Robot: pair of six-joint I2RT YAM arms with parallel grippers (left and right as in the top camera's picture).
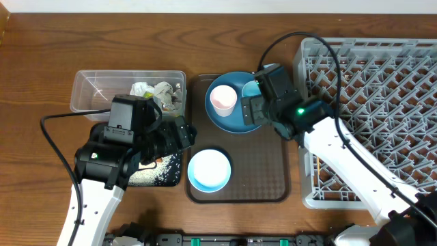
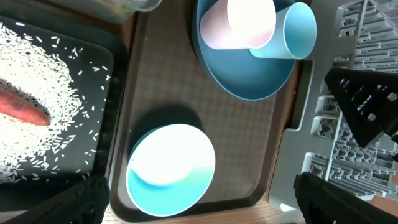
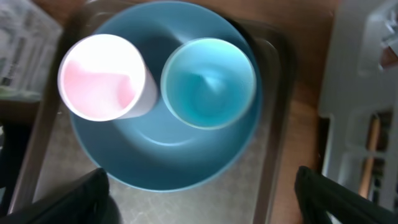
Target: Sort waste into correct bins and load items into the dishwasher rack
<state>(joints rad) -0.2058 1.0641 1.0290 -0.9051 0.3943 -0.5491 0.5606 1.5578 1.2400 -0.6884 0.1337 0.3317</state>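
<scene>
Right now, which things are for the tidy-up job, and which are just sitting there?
For the job: blue plate, pink cup, light blue cup, white bowl, paper wads, clear tub, carrot, rice, black bin, chopstick, dishwasher rack.

Just lying about: brown tray, wooden table.

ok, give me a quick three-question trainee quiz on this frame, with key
1. True or false: the white bowl sits on the brown tray, off the blue plate.
2. The carrot lies in: A clear tub, B black bin, C rack.
3. How many cups stand on the plate?
Key: 1 true. 2 B. 3 two, the pink cup and the light blue cup.
</scene>
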